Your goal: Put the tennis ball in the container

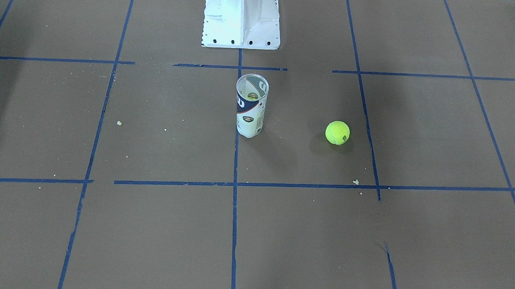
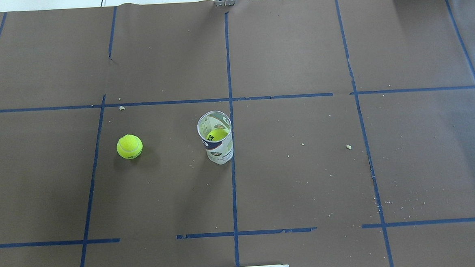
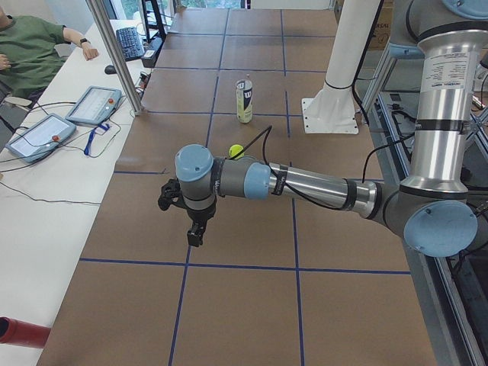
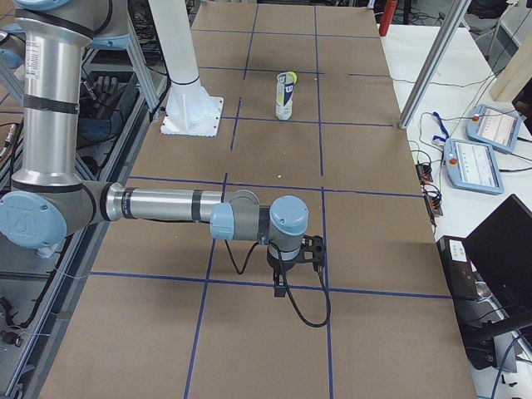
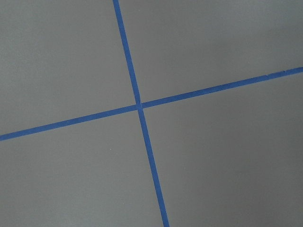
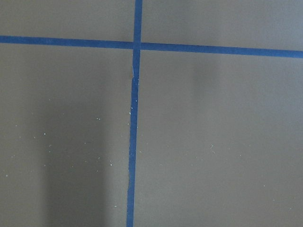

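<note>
A loose yellow-green tennis ball (image 2: pixel 129 146) (image 1: pixel 337 132) lies on the brown table, left of the container in the overhead view. The container (image 2: pixel 216 139) (image 1: pixel 250 105), a clear tube with a white and navy label, stands upright near the table's middle. Another yellow-green ball (image 2: pixel 216 134) rests inside it. My left gripper (image 3: pixel 171 200) hangs over the table's left end, well away from the ball (image 3: pixel 236 150) and the tube (image 3: pixel 244 99). Far from the tube (image 4: pixel 286 96), my right gripper (image 4: pixel 314 248) hovers over the right end. Both show only in the side views, so I cannot tell whether they are open or shut.
The white pedestal base (image 1: pixel 242 18) stands behind the tube on the robot's side. Blue tape lines (image 2: pixel 230 109) grid the brown paper. Both wrist views show only paper and tape crossings (image 5: pixel 139 105) (image 6: pixel 137 45). Tablets (image 3: pixel 93 103) and an operator sit beyond the far edge.
</note>
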You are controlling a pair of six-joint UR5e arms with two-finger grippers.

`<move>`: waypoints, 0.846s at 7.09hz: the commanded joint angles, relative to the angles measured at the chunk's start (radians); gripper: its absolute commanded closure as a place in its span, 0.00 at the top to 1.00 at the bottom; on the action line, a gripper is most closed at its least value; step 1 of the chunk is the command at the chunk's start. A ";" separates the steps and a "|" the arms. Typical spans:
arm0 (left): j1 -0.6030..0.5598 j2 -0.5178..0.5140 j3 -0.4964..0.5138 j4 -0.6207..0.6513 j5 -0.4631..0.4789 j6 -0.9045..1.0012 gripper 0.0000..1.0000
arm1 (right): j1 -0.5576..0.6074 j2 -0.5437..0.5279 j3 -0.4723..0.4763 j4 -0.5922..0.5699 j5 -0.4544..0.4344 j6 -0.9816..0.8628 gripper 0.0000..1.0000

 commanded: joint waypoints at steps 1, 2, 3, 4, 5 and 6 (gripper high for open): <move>-0.001 -0.060 0.031 -0.049 -0.005 -0.004 1.00 | 0.000 0.001 0.000 0.000 0.000 0.000 1.00; -0.002 -0.045 0.025 -0.055 -0.009 0.000 1.00 | 0.000 0.000 0.000 0.000 0.000 0.000 1.00; 0.005 -0.058 0.002 -0.060 -0.009 -0.004 1.00 | 0.000 0.001 0.000 0.000 0.000 0.000 1.00; 0.074 -0.058 -0.012 -0.067 -0.026 -0.098 1.00 | 0.000 0.000 0.000 0.000 0.000 0.000 1.00; 0.185 -0.060 -0.050 -0.110 -0.031 -0.285 1.00 | 0.000 0.001 0.000 0.000 0.000 0.000 1.00; 0.293 -0.060 -0.069 -0.246 -0.011 -0.528 1.00 | 0.000 0.000 0.000 0.000 0.000 0.000 1.00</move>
